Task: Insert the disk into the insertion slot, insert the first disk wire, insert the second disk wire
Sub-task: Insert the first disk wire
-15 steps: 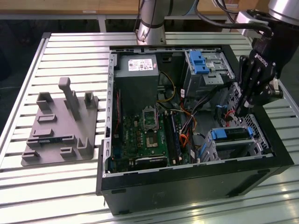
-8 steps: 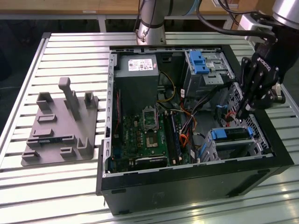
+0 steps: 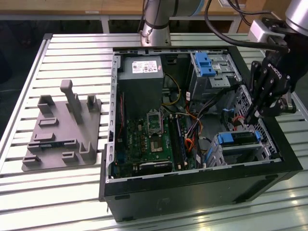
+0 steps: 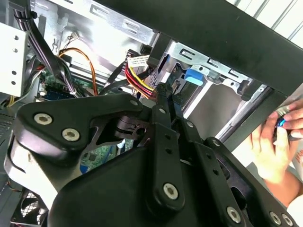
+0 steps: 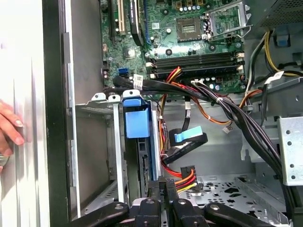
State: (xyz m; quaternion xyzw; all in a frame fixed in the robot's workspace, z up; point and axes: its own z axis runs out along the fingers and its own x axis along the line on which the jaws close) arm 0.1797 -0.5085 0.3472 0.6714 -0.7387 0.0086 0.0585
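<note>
The disk [image 3: 237, 138] is being held inside the insertion slot [image 3: 217, 153], so the first wire step is likely being worked on. The gripper [image 3: 251, 118] is being hung just beside the red and yellow wire [image 5: 183, 178]. Its jaws are being pressed nearly together, but whether the wire is being pinched cannot be told. A plug lined up straight with the disk's end is probably being called for.

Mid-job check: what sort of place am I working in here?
Probably a robotics lab workbench set up for PC assembly: an open computer case lies on a slatted aluminium table, a grey fixture plate sits beside it, and the arm's base stands by the case.
</note>
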